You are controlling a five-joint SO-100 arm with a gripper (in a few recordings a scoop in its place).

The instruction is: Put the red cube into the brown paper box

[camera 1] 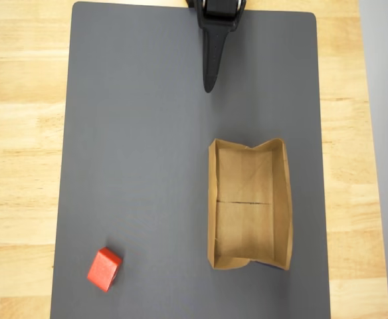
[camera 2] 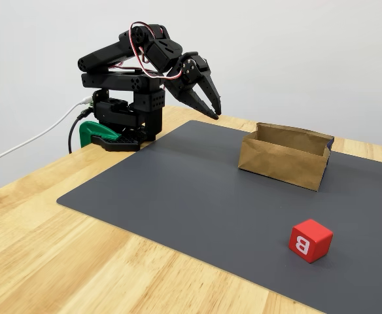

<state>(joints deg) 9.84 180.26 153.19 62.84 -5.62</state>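
One red cube [camera 2: 311, 240], a white "B" on its side, sits near-right on the grey mat [camera 2: 197, 196]; one brown paper box [camera 2: 284, 156] beyond it. Gripper [camera 2: 213, 112] fully shut, grasping nothing.

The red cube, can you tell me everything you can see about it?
The red cube is a small, bright red block with smooth faces and slightly rounded edges. One side face carries a white letter B, seen in the fixed view. It sits flat on the dark grey mat, turned a bit askew to the mat's edges. In the overhead view it lies near the lower left corner. Nothing touches it but the mat; it stands well apart from the brown paper box and the gripper.
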